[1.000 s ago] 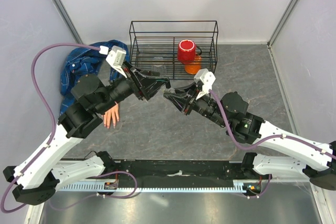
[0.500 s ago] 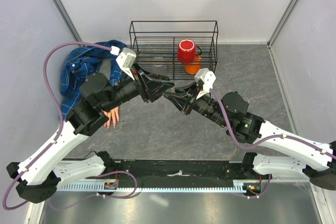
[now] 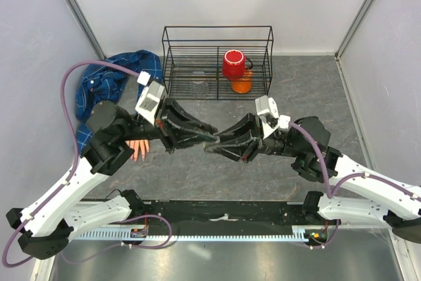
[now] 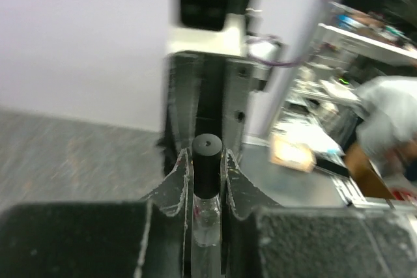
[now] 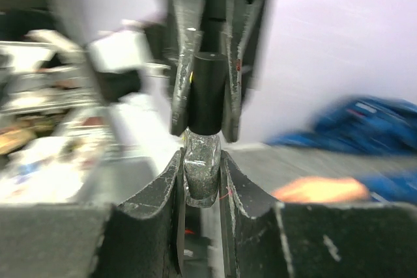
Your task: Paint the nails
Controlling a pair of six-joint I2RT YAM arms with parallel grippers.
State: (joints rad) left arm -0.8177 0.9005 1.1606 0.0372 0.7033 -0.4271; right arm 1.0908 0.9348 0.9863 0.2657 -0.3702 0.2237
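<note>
At the far left of the grey desk (image 3: pixel 309 90) lies a crumpled blue plaid sleeve (image 3: pixel 108 83). The peach fake hand (image 3: pixel 138 148) comes out of it toward the near edge and rests flat on the desk. Most of the hand is hidden under the left arm (image 3: pixel 79 176). The nails (image 3: pixel 135 156) sit at the fingertips, which point toward the arm bases, and they are too small to make out. The left arm reaches across to the middle of the desk. There the left gripper (image 4: pixel 206 161) is closed on a small bottle (image 5: pixel 201 177), its two fingers pressed against the black cap (image 5: pixel 207 92). The right gripper (image 5: pixel 201 161) meets it head-on from the other side, nose to nose, and is clamped on the clear glass body just below the cap. So both grippers grip the one bottle, which is held cap-up between them, well apart from the fake hand. Its base is well clear of the desk. Behind the meeting point, against the back wall, stands a black wire basket (image 3: pixel 172 51). In its right half are a red cup (image 3: pixel 233 64) and, just beside it, something orange (image 3: pixel 242 85). The right arm (image 3: pixel 355 176) runs back from the centre to the near right corner.
</note>
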